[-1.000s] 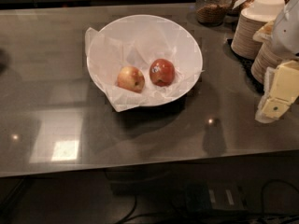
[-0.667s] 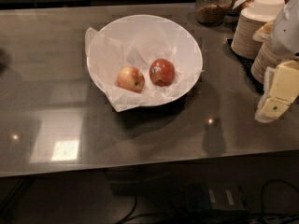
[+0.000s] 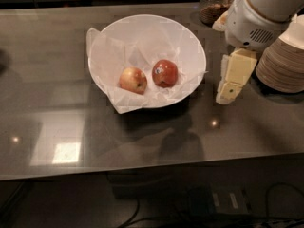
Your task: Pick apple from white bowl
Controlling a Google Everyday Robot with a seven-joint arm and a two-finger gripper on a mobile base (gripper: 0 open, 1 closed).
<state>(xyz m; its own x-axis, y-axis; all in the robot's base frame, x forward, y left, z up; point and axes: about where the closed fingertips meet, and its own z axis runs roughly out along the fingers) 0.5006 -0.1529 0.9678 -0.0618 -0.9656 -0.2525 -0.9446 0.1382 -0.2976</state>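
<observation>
Gripper [image 3: 231,80] hangs just right of the white bowl [image 3: 190,42], open or closed I cannot tell, likely staged to reach left for the apple [image 3: 165,73], which is cradled low in the bowl's paper [image 3: 111,56] beside a paler apple [image 3: 132,80].

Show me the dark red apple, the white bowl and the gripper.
apple [image 3: 165,73], camera view, its centre.
white bowl [image 3: 151,17], camera view, far rim.
gripper [image 3: 227,94], camera view, lower end, right of the bowl.

Deep-red apple [image 3: 165,73] (pale sticker [image 3: 156,71]), cream claw [image 3: 227,93] beside white bowl [image 3: 190,45]
</observation>
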